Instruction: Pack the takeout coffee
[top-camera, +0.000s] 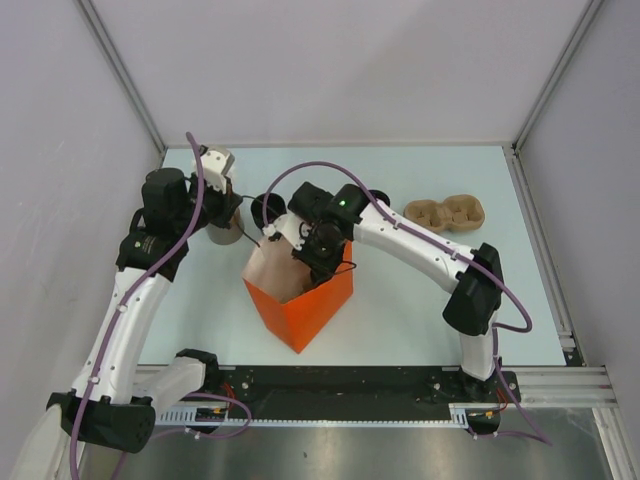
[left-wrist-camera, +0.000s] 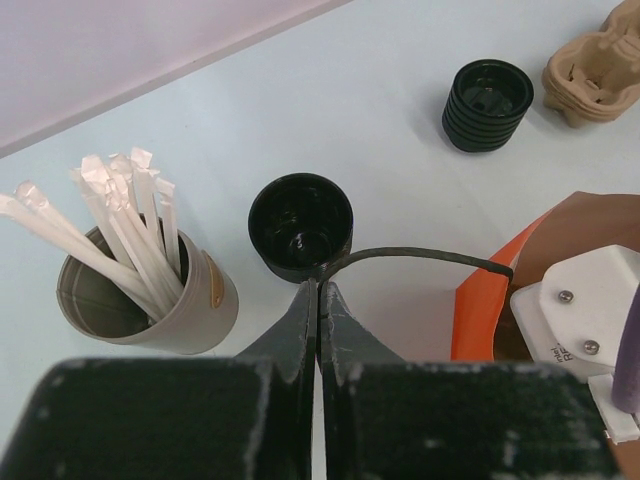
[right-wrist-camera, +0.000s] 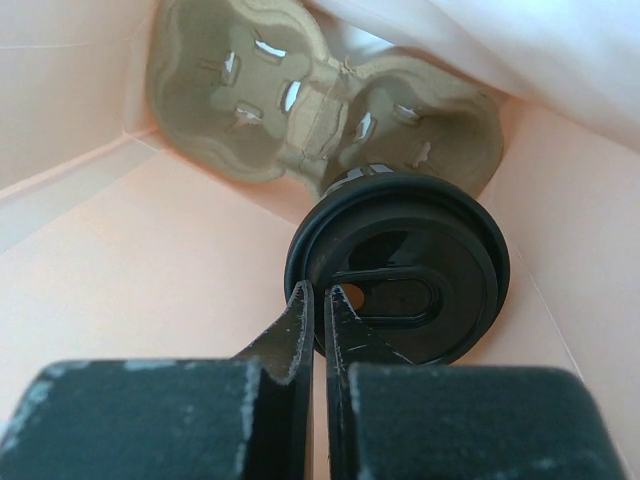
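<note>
Nearest the lens in the right wrist view, the right gripper (right-wrist-camera: 318, 292) has its dark, scuffed fingers pressed together with only a slit between them. Their tips sit on the near rim of the takeout coffee (right-wrist-camera: 400, 265). Whether they pinch that rim I cannot tell. The coffee stands deep inside the orange bag (top-camera: 300, 305), and only its round, glossy black plastic lid shows, with stepped rings and an oval recess. Just beyond it, on the bag's floor, lies a pulp carrier (right-wrist-camera: 250, 110), greenish-brown, fibrous, moulded into wells with cut slots. I cannot tell whether the cup sits in one of the wells. The bag's inner walls are smooth and pale.

From above, the right arm's wrist fills the bag's mouth and hides its contents.

The left gripper (left-wrist-camera: 318, 285), just outside the bag's far-left corner, is clamped on the thin dark handle (left-wrist-camera: 420, 255), which arcs back to the bag's rim. Just beyond the bag stands a lidless black cup (left-wrist-camera: 300, 225), tapered and shiny. To its left is a grey cup (left-wrist-camera: 205, 300) bristling with white paper-wrapped straws (left-wrist-camera: 130, 215). Farther behind the bag is a ribbed black stack (left-wrist-camera: 487, 105), and to the bag's far right a second carrier (top-camera: 445, 213) rests on the pale table (top-camera: 420, 290).
</note>
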